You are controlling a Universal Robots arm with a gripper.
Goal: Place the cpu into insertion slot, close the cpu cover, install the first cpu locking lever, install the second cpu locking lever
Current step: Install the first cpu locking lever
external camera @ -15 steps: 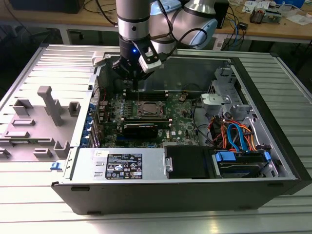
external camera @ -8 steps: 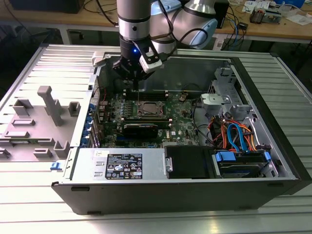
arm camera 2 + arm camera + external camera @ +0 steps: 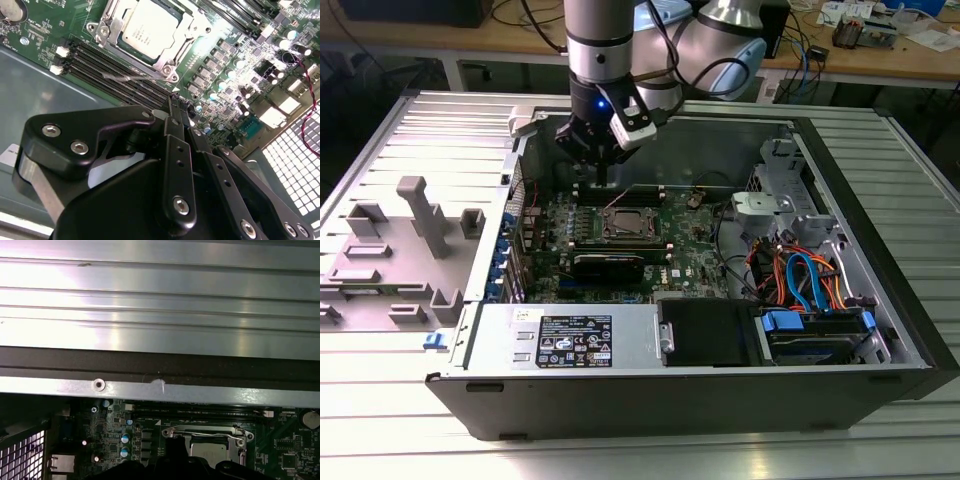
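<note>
We see a wide ribbed aluminium tabletop (image 3: 410, 130) carrying a big black metal computer case (image 3: 720, 395). The case lies on its side with the side panel off.

A silver and black robot arm (image 3: 605, 45) reaches down into the case from the far side. Inside lies a green motherboard (image 3: 695, 245), with a silver power supply box (image 3: 570, 335) bearing a white label along the near wall. At the exterior view's right sits a grey drive cage with blue and orange cables (image 3: 805, 280). A group of grey plastic fixture blocks (image 3: 420, 215) stands on the tabletop at the exterior view's left, well apart from the board.

The black claw (image 3: 605, 178) hangs above the board on the far side of the socket. In the second wrist view the claw (image 3: 177, 105) points at the black memory slots (image 3: 115, 67) just beside the socket. Its fingers (image 3: 172, 145) are drawn together with nothing between them.

The thin silvery square cpu cover (image 3: 186, 30) lies flat on the socket, framing the chip through its cut-out. The small flat square silvery-grey cpu (image 3: 150, 27) sits in the socket near the middle of the board (image 3: 625, 225). In the first wrist view a thin silvery wire locking lever (image 3: 205, 434) runs along one edge of the socket. We cannot tell whether it is hooked down.
</note>
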